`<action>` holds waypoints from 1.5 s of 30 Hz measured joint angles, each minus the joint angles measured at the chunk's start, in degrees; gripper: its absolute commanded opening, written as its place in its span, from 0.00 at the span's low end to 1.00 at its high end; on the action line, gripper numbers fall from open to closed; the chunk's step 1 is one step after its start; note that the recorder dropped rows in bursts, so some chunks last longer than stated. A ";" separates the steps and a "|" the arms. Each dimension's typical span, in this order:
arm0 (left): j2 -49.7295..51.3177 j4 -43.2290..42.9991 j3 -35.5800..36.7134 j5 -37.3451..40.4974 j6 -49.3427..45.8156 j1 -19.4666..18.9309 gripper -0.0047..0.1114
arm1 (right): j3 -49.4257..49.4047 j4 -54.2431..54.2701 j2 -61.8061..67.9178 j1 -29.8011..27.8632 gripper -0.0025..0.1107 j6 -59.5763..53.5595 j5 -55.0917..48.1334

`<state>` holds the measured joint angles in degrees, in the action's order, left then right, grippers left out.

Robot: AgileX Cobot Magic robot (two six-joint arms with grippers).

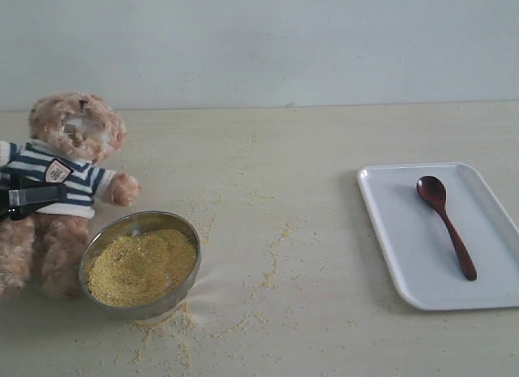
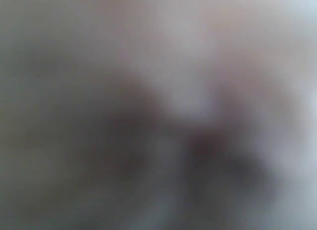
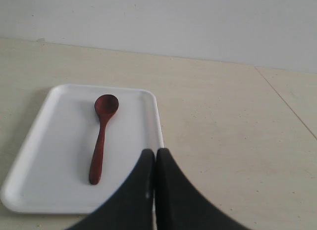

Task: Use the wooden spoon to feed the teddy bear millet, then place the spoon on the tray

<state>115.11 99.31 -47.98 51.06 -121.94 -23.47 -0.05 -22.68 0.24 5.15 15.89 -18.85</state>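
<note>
Apparently done, spoon (image 1: 444, 224) on tray (image 1: 389, 231). Pinched closed, empty at right gripper (image 3: 155, 158); unreadable at left gripper (image 1: 32, 195). Could topple bear (image 1: 77, 130) into millet (image 1: 142, 267) when withdrawing.

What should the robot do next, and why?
Probably draw the left pincer back from the teddy bear. The right pincer is shut and empty, the spoon lies loose on the tray, and the millet sits heaped beside the teddy bear.

Right gripper (image 3: 155, 154), jaws pressed fully together, tips touching.
</note>
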 measured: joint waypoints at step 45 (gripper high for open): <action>-50.49 -7.97 -0.02 -25.48 33.90 0.00 0.09 | 0.00 0.00 0.00 0.00 0.02 0.00 1.24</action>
<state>64.62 91.34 -48.00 25.58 -88.04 -23.47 -0.05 -22.68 0.24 5.15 15.89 -17.61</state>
